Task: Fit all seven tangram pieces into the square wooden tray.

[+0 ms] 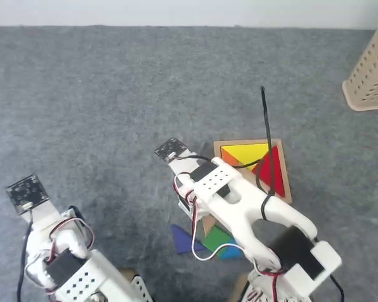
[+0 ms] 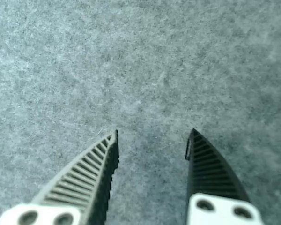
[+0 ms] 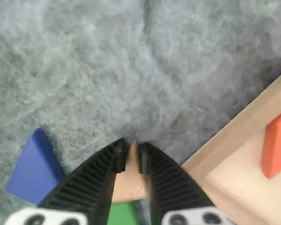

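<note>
Tray [image 1: 239, 143] lies on the grey mat [image 1: 113, 94], holding a yellow piece [image 1: 244, 153] and a red piece [image 1: 277, 173] — just beside it, the right claw [image 3: 132, 151] pinches a tan piece [image 3: 129, 180]. The left claw [image 2: 152, 143] is spread over the mat.

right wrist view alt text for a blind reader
The right gripper is shut on a tan tangram piece, a blue piece and a green piece close by on grey felt. The wooden tray holds a red-orange piece.
</note>
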{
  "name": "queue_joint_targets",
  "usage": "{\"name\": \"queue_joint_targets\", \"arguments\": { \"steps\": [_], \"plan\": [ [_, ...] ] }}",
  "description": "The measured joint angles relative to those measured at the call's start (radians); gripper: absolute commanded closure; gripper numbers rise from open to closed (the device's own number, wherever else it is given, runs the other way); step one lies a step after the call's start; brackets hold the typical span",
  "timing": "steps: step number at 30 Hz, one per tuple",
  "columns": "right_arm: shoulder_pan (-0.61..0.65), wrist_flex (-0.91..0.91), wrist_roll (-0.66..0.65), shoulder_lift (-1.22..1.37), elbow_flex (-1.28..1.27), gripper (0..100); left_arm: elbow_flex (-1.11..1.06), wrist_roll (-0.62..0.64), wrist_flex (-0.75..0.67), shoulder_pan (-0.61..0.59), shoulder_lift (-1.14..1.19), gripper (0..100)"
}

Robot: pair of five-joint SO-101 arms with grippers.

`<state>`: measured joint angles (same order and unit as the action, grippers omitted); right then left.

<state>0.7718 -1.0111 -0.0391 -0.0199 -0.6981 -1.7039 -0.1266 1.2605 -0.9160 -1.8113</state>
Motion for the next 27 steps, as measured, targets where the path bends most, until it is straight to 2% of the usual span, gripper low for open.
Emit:
{"name": "queue_joint_targets", "arguments": {
  "steps": [5, 8, 16, 24, 27],
  "plan": [
    [0.000, 0.000, -0.008, -0.011, 0.000, 99.0, 0.000, 0.000, 0.000, 0.000, 0.000, 77],
    [0.003, -0.009, -0.009, -0.103, 0.000, 98.6, 0.000, 0.000, 0.000, 0.000, 0.000, 77],
    [-0.074, -0.117, -0.043, -0.347, -0.055, 83.7, 0.000, 0.000, 0.000, 0.000, 0.000, 77],
    [0.058, -0.052, -0.054, -0.387, -0.285, 82.2, 0.000, 0.000, 0.000, 0.000, 0.000, 77],
    [0.071, -0.023, 0.003, -0.387, -0.299, 79.0, 0.000, 0.000, 0.000, 0.000, 0.000, 77]
  ]
}}
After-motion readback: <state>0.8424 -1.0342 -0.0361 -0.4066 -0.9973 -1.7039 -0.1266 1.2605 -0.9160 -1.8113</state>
